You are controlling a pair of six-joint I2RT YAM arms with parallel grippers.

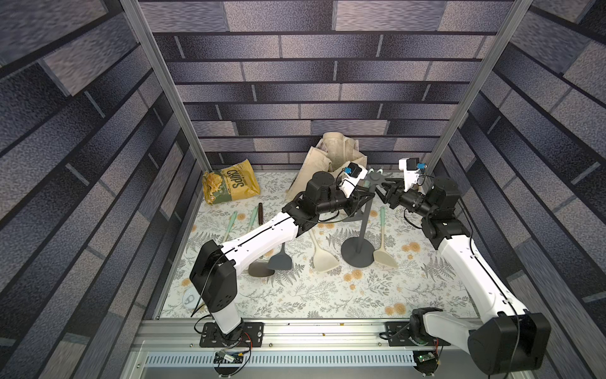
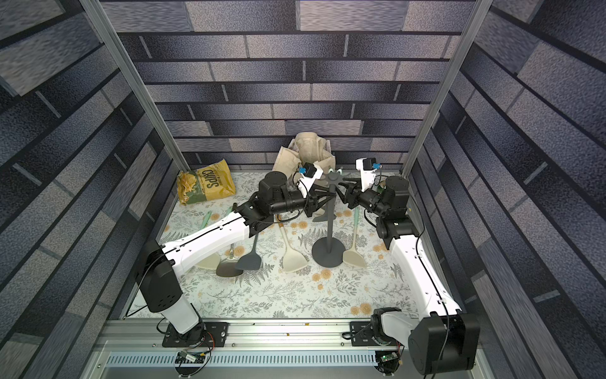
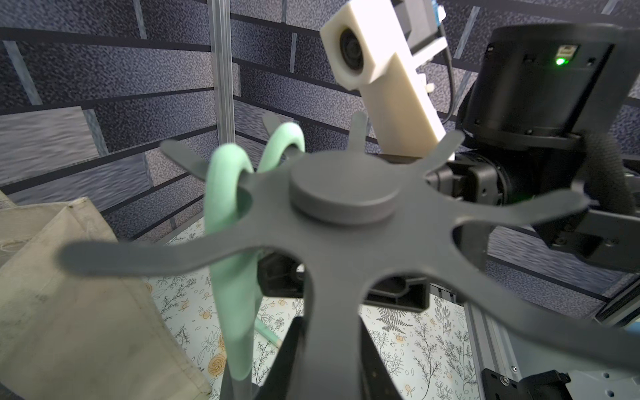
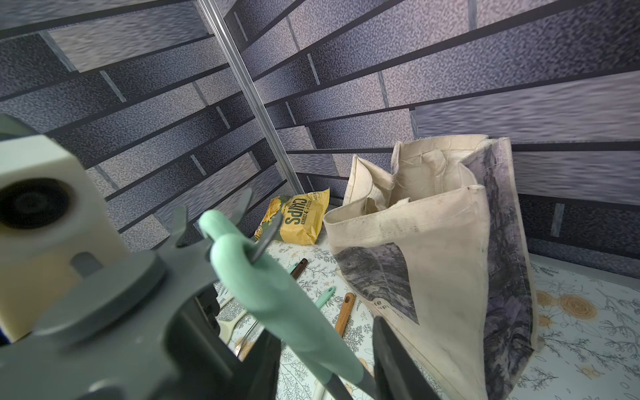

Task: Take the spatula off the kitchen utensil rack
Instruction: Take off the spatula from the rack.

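Nearest, a grey utensil (image 1: 280, 261) and a beige utensil (image 1: 323, 259) lie flat around the middle of the floral worktop (image 1: 328, 302). Just right of them stands the disc base of the kitchen utensil rack (image 1: 358, 254). Higher up, the left gripper (image 3: 333, 349) is clamped on the rack's pole just beneath the star top. The right gripper (image 4: 323, 332) has its jaws spread to either side of the mint handle of the spatula (image 4: 287, 304), which hangs from a far-side spoke; whether they touch it I cannot tell. Beyond, a chips bag (image 1: 231, 185) lies near the far left corner, and a tote bag (image 1: 328, 154) stands at the far edge.
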